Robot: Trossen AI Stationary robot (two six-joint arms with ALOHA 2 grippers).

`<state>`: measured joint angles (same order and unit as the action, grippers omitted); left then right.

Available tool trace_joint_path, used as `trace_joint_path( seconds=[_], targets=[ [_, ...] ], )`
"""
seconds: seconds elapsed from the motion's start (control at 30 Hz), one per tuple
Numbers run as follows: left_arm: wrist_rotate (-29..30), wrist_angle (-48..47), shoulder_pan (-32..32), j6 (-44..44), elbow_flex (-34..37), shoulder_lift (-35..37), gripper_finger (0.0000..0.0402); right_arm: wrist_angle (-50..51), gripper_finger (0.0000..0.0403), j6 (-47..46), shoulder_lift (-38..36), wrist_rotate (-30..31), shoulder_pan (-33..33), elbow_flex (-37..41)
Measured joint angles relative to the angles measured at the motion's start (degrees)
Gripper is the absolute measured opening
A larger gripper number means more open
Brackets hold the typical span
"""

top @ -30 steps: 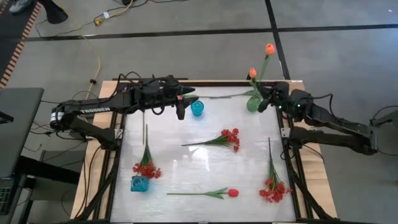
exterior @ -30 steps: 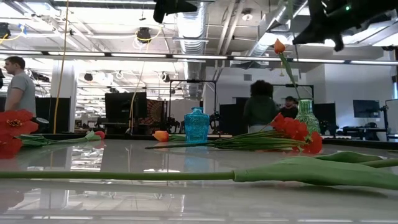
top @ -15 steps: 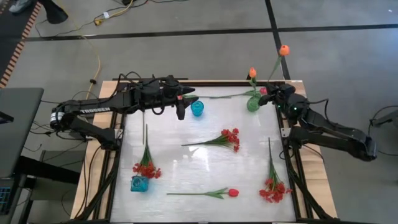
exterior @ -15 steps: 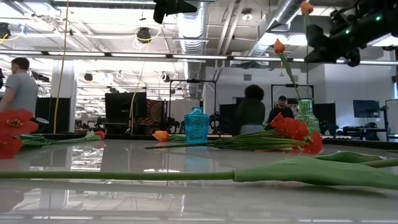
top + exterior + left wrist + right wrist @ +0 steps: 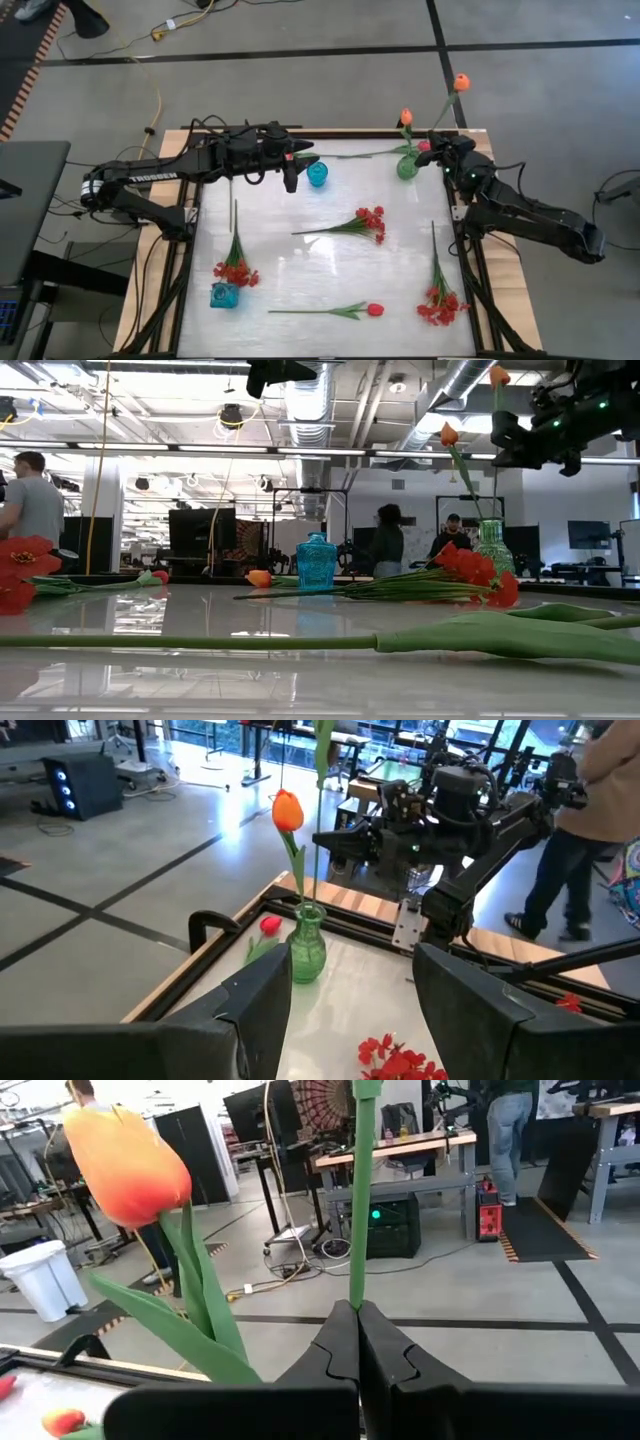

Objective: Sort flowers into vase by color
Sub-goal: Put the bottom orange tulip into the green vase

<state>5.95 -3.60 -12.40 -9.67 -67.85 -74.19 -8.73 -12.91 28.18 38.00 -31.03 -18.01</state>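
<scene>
White tabletop (image 5: 320,260), upper right: right gripper (image 5: 447,150) pinches an orange tulip (image 5: 460,82) above the green vase (image 5: 406,167); its stem could miss the narrow mouth. Left gripper (image 5: 292,178) hangs spread.

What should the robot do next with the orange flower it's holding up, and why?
Probably let go of it. The right gripper is shut on the orange tulip stem, held upright in the green vase, which already holds one orange tulip, and this stem's lower end is already in that vase's mouth.

Orange tulips (image 5: 406,117) in a green vase (image 5: 406,167), a blue vase (image 5: 317,175), red sprays (image 5: 372,223)
</scene>
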Motion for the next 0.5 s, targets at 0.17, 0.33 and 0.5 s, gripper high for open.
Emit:
trace_joint_path(
  seconds=[0.17, 0.33, 0.5],
  targets=[
    [-0.03, 0.00, 0.00, 0.06, 0.00, 0.00, 0.0197, 0.02, 0.0016, 2.31, 2.22, -0.15, -0.04, 0.01],
    [-0.03, 0.00, 0.00, 0.13, 0.00, 0.00, 0.0197, -0.28, 0.0019, 2.30, 6.43, -0.28, 0.54, 0.08],
    [-0.07, 0.00, 0.00, 0.15, 0.02, 0.00, 0.0197, -2.78, 0.0024, 2.28, 9.91, -0.55, 0.69, 0.08]
  ],
)
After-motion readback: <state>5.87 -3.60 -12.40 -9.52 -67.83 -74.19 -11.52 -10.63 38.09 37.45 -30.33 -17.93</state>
